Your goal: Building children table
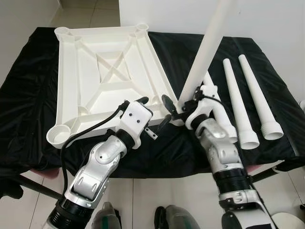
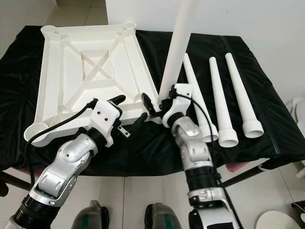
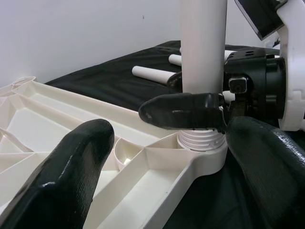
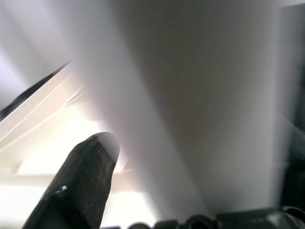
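Right gripper (image 1: 177, 108), frame centre, stands open around upright white leg (image 1: 205, 52) seated in upturned tabletop (image 1: 102, 71) corner socket; left gripper (image 1: 153, 117) gapes empty beside it.

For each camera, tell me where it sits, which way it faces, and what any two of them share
Left eye: head, looking down at the upturned tabletop on the black cloth; both arms show.
Right eye: same scene, with three loose legs.
Left wrist: looks along the open left gripper at the corner socket.
Right wrist: pressed against the upright leg.
Shared: both wrists see that leg, between the right gripper's open fingers.
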You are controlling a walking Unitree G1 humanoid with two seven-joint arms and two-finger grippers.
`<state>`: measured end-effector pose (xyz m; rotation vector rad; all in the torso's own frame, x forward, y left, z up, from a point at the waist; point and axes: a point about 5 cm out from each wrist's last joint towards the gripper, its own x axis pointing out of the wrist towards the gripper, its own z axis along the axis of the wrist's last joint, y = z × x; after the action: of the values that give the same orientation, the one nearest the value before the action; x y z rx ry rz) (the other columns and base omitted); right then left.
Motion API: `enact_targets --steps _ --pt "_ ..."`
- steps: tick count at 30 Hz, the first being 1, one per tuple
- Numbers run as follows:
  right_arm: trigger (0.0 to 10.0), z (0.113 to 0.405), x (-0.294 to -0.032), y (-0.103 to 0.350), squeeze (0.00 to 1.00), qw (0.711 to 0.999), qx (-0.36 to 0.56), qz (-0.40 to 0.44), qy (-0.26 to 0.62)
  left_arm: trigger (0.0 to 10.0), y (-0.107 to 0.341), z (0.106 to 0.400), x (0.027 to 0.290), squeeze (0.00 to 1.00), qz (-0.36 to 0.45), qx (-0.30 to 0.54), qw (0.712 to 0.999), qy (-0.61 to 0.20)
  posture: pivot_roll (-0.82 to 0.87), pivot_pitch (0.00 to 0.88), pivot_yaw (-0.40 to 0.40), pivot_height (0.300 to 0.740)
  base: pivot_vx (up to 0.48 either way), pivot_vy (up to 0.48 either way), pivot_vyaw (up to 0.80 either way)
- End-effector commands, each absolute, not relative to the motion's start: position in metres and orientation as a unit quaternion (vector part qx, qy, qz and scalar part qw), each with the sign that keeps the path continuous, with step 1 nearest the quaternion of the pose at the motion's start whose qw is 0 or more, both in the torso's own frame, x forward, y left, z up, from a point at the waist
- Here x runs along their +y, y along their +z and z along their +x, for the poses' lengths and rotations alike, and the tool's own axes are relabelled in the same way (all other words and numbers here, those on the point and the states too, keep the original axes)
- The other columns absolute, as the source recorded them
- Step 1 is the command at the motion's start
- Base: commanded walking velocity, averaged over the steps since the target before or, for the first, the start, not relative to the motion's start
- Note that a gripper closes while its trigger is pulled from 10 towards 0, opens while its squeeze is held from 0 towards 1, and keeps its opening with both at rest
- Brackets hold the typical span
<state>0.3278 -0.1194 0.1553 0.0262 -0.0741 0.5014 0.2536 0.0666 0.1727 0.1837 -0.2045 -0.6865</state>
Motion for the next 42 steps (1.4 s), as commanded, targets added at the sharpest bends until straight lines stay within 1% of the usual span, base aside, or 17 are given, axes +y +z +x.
enact_targets --steps 1,3,10,11,12,13,14,15,24,27,28,29,31,39,40,41,42 --pt "10.0 0.329 -0.12 0.152 0.0 0.957 -0.033 -0.008 0.288 10.0 0.172 0.253 0.062 0.0 0.094 -0.1 0.921 -0.366 -0.06 0.012 -0.045 0.74 0.0 0.0 0.0" --pt "10.0 0.332 -0.128 0.149 0.0 0.946 -0.025 -0.033 0.321 10.0 0.173 0.254 0.061 0.0 0.095 -0.101 0.92 -0.366 -0.06 0.011 -0.046 0.74 0.0 0.0 0.0" --pt "10.0 0.335 -0.14 0.143 0.0 0.935 -0.007 -0.066 0.347 10.0 0.173 0.254 0.061 0.0 0.096 -0.103 0.92 -0.365 -0.06 0.012 -0.047 0.74 0.0 0.0 0.0" --pt "4.8 0.335 -0.143 0.143 0.0 0.934 -0.005 -0.07 0.35 10.0 0.173 0.253 0.062 0.0 0.096 -0.103 0.92 -0.365 -0.06 0.012 -0.044 0.74 0.0 0.0 0.0" --pt "4.8 0.335 -0.143 0.143 0.0 0.934 -0.005 -0.07 0.35 10.0 0.173 0.253 0.062 0.0 0.096 -0.103 0.92 -0.365 -0.06 0.012 -0.044 0.74 0.0 0.0 0.0" --pt "4.5 0.336 -0.146 0.143 0.0 0.933 -0.007 -0.073 0.351 10.0 0.173 0.253 0.062 0.0 0.096 -0.103 0.92 -0.365 -0.06 0.012 -0.042 0.74 0.0 0.0 0.0" --pt "0.8 0.336 -0.148 0.143 0.0 0.933 -0.008 -0.071 0.353 10.0 0.173 0.253 0.062 0.0 0.096 -0.103 0.92 -0.365 -0.05 0.012 -0.041 0.74 0.0 0.0 0.0" --pt "0.0 0.336 -0.149 0.142 0.0 0.932 -0.008 -0.069 0.355 10.0 0.174 0.254 0.062 0.0 0.097 -0.103 0.92 -0.365 -0.05 0.012 -0.041 0.74 0.0 0.0 0.0" --pt "0.0 0.336 -0.153 0.142 0.0 0.929 -0.016 -0.065 0.365 10.0 0.172 0.253 0.064 0.0 0.102 -0.099 0.919 -0.369 -0.06 0.021 -0.032 0.74 0.0 0.0 0.0" --pt "0.0 0.335 -0.154 0.14 0.0 0.933 -0.015 -0.055 0.356 10.0 0.173 0.253 0.064 0.0 0.103 -0.097 0.919 -0.369 -0.06 0.031 -0.029 0.74 0.0 0.0 0.0" --pt "10.0 0.336 -0.154 0.139 0.0 0.94 -0.01 -0.048 0.337 10.0 0.172 0.253 0.064 0.0 0.102 -0.097 0.919 -0.369 -0.06 0.033 -0.029 0.74 0.0 0.0 0.0" --pt "10.0 0.336 -0.154 0.139 0.0 0.94 -0.01 -0.048 0.337 10.0 0.172 0.253 0.064 0.0 0.102 -0.097 0.919 -0.369 -0.06 0.033 -0.029 0.74 0.0 0.0 0.0" --pt "10.0 0.337 -0.152 0.139 0.0 0.954 -0.008 -0.027 0.298 10.0 0.173 0.253 0.064 0.0 0.101 -0.096 0.919 -0.369 -0.06 0.043 -0.028 0.74 0.0 0.0 0.0" --pt "10.0 0.334 -0.139 0.14 0.0 0.967 -0.017 0.014 0.253 10.0 0.173 0.252 0.064 0.0 0.1 -0.095 0.919 -0.369 -0.06 0.049 -0.025 0.74 0.0 0.0 0.0" --pt "10.0 0.334 -0.134 0.141 0.0 0.976 -0.018 0.042 0.214 10.0 0.173 0.252 0.064 0.0 0.099 -0.096 0.919 -0.37 -0.06 0.051 -0.023 0.74 0.0 0.0 0.0" --pt "10.0 0.334 -0.134 0.141 0.0 0.976 -0.018 0.042 0.214 10.0 0.173 0.252 0.064 0.0 0.099 -0.096 0.919 -0.37 -0.06 0.051 -0.023 0.74 0.0 0.0 0.0" --pt "10.0 0.336 -0.128 0.139 0.0 0.989 -0.018 0.067 0.133 10.0 0.174 0.252 0.063 0.0 0.096 -0.097 0.918 -0.371 -0.07 0.052 -0.021 0.74 0.0 0.0 0.0"
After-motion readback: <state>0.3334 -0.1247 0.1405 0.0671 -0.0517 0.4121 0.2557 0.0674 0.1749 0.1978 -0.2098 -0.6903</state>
